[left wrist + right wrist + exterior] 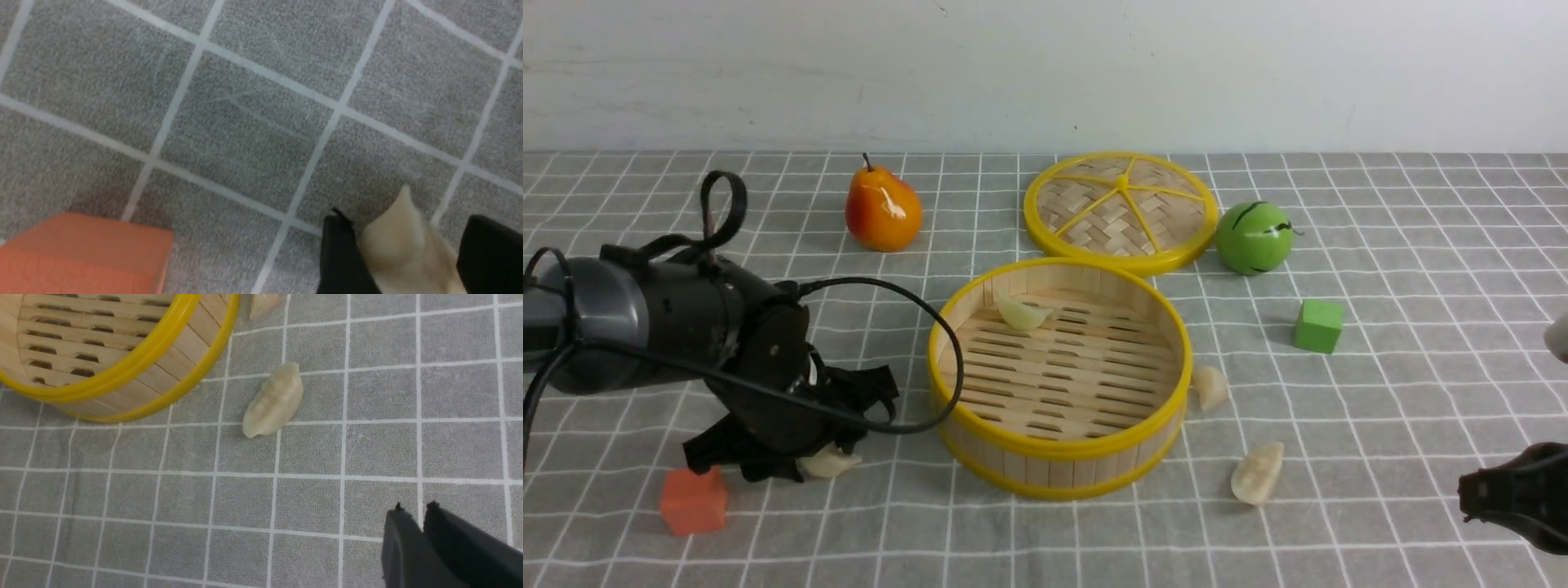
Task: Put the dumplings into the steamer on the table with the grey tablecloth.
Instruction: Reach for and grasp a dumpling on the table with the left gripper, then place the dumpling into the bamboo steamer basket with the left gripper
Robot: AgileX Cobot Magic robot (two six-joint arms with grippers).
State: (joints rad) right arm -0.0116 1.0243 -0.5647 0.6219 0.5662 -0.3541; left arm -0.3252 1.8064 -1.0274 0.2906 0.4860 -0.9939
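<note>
The steamer [1062, 447] stands mid-table on the grey tablecloth [1421, 245]; a greenish dumpling [1023, 313] lies inside at its far wall. My left gripper [818, 462] is low at the cloth left of the steamer, its jaws closing around a cream dumpling [832, 463]. In the left wrist view that dumpling [404, 245] fills the gap between the gripper's [408, 228] black fingers. Two more dumplings lie right of the steamer, one against its wall [1210, 386] and one nearer me [1258, 474]. My right gripper [1470, 494] is shut and empty at the right front; the right wrist view shows it [414, 508] short of the nearer dumpling [273, 401] and the steamer [135, 363].
An orange cube [693, 500] sits just left of my left gripper, close in the left wrist view [81, 253]. A green cube [1318, 325] lies right of the steamer. The woven lid [1121, 211], an orange pear [882, 211] and a green ball [1254, 237] stand behind it.
</note>
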